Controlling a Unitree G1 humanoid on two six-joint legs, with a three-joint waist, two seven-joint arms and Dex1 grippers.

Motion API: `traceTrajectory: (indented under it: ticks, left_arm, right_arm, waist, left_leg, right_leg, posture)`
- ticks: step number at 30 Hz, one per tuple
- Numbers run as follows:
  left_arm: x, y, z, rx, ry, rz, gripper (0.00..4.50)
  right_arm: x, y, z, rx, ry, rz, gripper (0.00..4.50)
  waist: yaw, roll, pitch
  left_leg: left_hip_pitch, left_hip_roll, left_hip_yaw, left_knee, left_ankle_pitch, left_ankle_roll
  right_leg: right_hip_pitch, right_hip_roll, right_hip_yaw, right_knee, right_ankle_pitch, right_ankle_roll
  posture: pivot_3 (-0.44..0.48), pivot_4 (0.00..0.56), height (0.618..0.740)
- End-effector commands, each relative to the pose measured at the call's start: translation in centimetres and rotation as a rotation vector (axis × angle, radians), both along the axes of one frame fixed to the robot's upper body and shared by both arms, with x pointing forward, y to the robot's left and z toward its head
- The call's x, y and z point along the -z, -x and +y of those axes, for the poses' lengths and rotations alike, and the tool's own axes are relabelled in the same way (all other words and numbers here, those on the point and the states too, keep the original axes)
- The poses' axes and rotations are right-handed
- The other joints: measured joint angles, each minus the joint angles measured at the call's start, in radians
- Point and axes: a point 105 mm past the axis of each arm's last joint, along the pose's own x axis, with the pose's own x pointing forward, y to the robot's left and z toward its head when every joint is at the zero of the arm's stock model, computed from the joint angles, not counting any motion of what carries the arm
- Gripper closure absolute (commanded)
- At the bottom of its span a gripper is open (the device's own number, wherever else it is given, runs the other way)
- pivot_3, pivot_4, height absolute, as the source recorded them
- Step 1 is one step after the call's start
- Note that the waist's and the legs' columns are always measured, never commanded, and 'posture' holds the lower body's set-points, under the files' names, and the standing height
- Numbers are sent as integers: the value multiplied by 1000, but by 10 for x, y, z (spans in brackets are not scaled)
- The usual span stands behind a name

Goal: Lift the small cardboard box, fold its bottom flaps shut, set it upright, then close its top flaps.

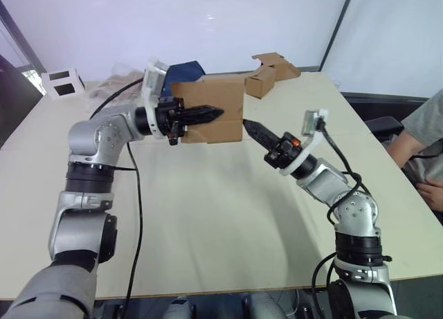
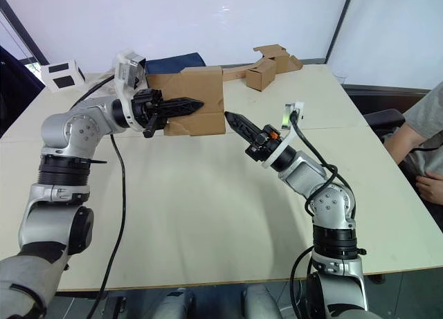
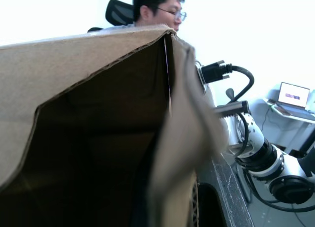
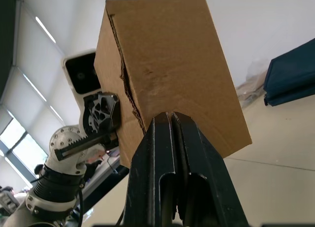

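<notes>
The left hand (image 2: 187,106) is clamped on a wall of the small cardboard box (image 2: 197,90), holding it up off the tabletop (image 2: 208,208). The right hand (image 2: 232,120), fingers pressed together, points at the box's lower corner, just short of it. A hard poke there could twist the box in that one-sided grip, or crease a wall instead of a flap.
</notes>
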Motion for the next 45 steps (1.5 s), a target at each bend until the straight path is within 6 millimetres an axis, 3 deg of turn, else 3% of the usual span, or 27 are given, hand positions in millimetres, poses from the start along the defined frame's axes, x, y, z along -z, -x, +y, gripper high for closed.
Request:
traceTrajectory:
  ticks: [1, 5, 7, 9, 13, 16, 20, 23, 27, 33, 36, 39, 45]
  left_arm:
    - [-8, 7, -4, 27, -11, -48, 4500]
    - [-3, 7, 0, 13, -68, -55, 4500]
    - [8, -9, 3, -100, -186, -135, 4500]
    - [21, -26, 7, -219, -325, -181, 4500]
    - [48, -18, 12, -112, -598, -193, 4500]
    - [61, -19, 16, -90, -801, -236, 4500]
    - [81, -31, 11, -124, -1023, -273, 4500]
    - [102, -11, 10, 39, -1173, -269, 4500]
    - [113, 12, 10, 202, -1219, -250, 4500]
    - [109, 10, 2, 233, -1217, -268, 4500]
    - [100, 13, -1, 259, -1206, -294, 3815]
    - [87, 11, -5, 247, -1180, -306, 2580]
    - [41, 3, -8, 170, -1050, -345, 2580]
  right_arm:
    - [-10, 7, 12, -49, -6, -56, 4457]
    - [-5, 6, -4, 10, 16, -45, 4457]
    - [0, 6, -16, 66, 97, -49, 4457]
    - [18, 6, -25, 123, 305, -66, 4457]
    - [60, 9, -44, 179, 772, -123, 4457]
    - [72, 18, -49, 146, 956, -182, 4457]
    - [80, 28, -50, 112, 1068, -221, 4457]
    - [86, 39, -46, 76, 1112, -229, 4457]
    - [88, 44, -35, 61, 1098, -239, 4457]
    - [101, 44, -26, 72, 1107, -227, 4457]
    - [106, 46, -26, 75, 1106, -212, 4500]
    - [107, 45, -27, 79, 1105, -206, 4500]
    - [109, 38, -28, 77, 1110, -204, 4500]
  waist:
    - [0, 0, 0]
    - [0, 0, 0]
    - [2, 0, 0]
    - [6, 0, 0]
    - [1, 0, 0]
    - [-1, 0, 0]
    - [2, 0, 0]
    - [3, -1, 0]
    - [0, -1, 0]
    - [9, -1, 0]
    - [12, -1, 1]
    - [12, -1, 1]
    - [11, -1, 1]
  left_leg:
    - [0, 0, 0, 0, 0, 0]
    - [0, 0, 0, 0, 0, 0]
    - [0, 0, 0, 0, 0, 0]
    - [0, 0, 0, 0, 0, 0]
    - [0, -1, 0, 0, -1, 3]
    - [0, -1, 0, -1, -2, 3]
    - [0, -1, 0, 0, -2, 4]
    - [0, -1, 0, 0, -3, 5]
    - [-1, 0, 0, 0, -3, 6]
    - [0, 0, 0, 1, -3, 6]
    - [0, 0, 0, 1, -3, 6]
    - [0, 0, 0, 1, -3, 6]
    - [0, 0, 0, 1, -3, 6]
  right_leg:
    - [0, 0, 0, 0, 0, 0]
    - [0, 0, 0, 0, 0, 0]
    - [0, 0, 0, 0, 0, 0]
    - [0, 0, 0, -1, 0, 0]
    - [0, 0, 0, -1, 0, 0]
    - [0, 1, 0, -2, 0, 0]
    - [0, 1, 0, -2, 0, 0]
    - [1, 0, 0, -2, 0, 0]
    - [1, 0, 1, -3, 0, 0]
    - [2, 0, 0, -2, 0, 0]
    - [2, 0, 0, -3, 0, 0]
    - [2, 0, 0, -2, 0, 0]
    - [2, 0, 0, -2, 0, 0]
  posture:
    - [0, 150, 740]
    - [0, 150, 740]
    - [0, 150, 740]
    - [0, 150, 740]
    - [0, 150, 740]
    - [0, 150, 740]
    - [0, 150, 740]
    - [0, 150, 740]
    - [0, 150, 740]
    - [0, 150, 740]
    - [0, 150, 740]
    - [0, 150, 740]
    - [0, 150, 740]
